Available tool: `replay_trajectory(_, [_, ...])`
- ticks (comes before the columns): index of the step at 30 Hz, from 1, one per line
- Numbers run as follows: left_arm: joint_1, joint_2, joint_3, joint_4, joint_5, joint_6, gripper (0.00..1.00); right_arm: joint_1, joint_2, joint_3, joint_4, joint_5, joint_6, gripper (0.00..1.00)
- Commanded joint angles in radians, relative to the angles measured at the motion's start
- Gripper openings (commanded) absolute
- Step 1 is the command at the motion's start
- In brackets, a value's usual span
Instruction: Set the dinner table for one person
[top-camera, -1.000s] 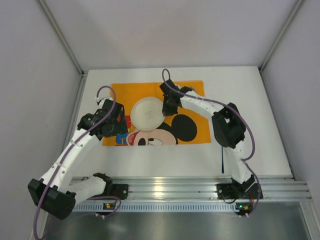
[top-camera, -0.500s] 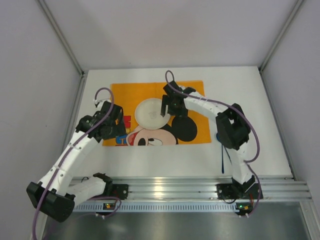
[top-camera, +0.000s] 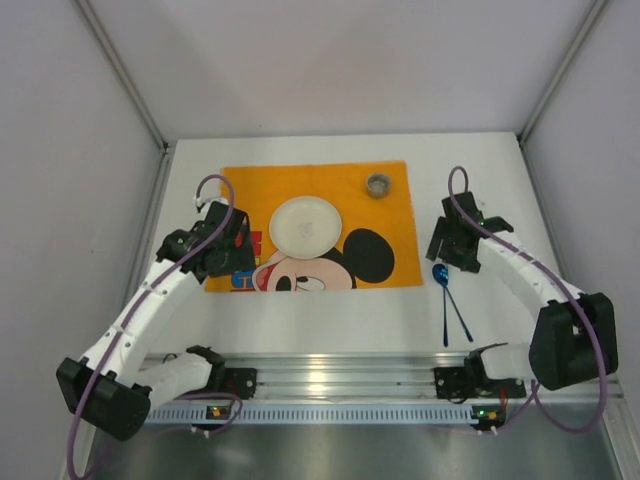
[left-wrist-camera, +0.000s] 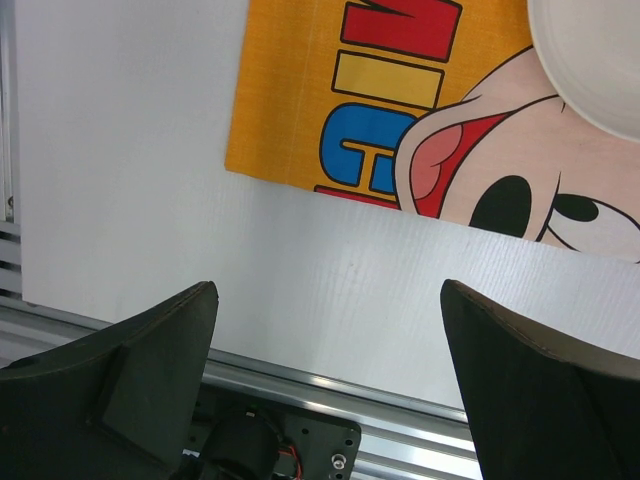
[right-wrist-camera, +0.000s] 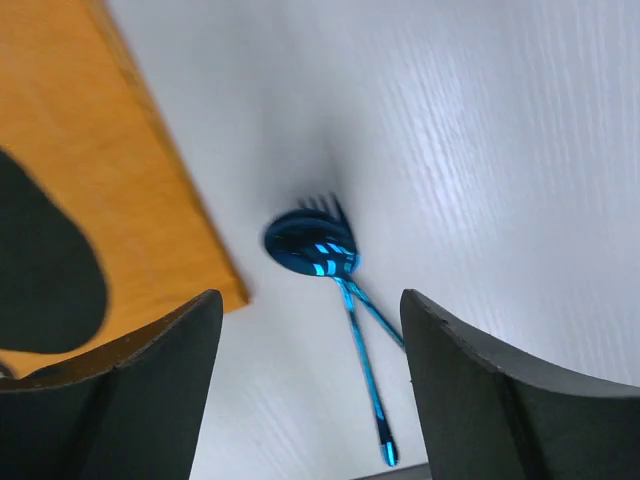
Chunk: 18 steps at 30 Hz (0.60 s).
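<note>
My left tool (left-wrist-camera: 327, 292) is spread wide with nothing between its fingers. It hangs over bare white tabletop (top-camera: 500, 180), near the left lower corner of the orange Mickey placemat (top-camera: 250, 185). In the left wrist view the placemat edge runs across the top and the ribbed rail (top-camera: 330, 378) along the bottom.

My right tool (right-wrist-camera: 310, 300) is also spread and holds nothing. It is above the tabletop just right of the placemat's right edge. A blue spoon (right-wrist-camera: 310, 245) lies between and beyond its fingers, bowl end toward the placemat. The spoon rests on a blue fork (right-wrist-camera: 328, 207), whose tines poke out past the bowl. The two handles cross near the heads and splay apart toward the rail. Both lie on the tabletop, off the placemat, close beside it, and I touch neither.

A white plate (top-camera: 305, 224) sits on the placemat near its middle, partly covering the Mickey print. A small grey round cup (top-camera: 378, 184) stands at the placemat's far right corner. The tabletop fills the space between the side walls, with the rail at the near edge by my bases.
</note>
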<state>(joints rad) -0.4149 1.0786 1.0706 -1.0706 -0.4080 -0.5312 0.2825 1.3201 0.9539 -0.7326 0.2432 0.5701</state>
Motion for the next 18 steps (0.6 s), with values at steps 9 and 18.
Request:
replay_trajectory(9, [-0.002,0.029,-0.008,0.067,0.017,0.023,0.99,-0.097,0.094,-0.138,0.028,0.007,-0.087,0.68])
replay_trajectory(18, [-0.002,0.000,-0.014,0.055,-0.014,0.007,0.99,-0.095,0.182,-0.149,0.074,-0.031,-0.078,0.42])
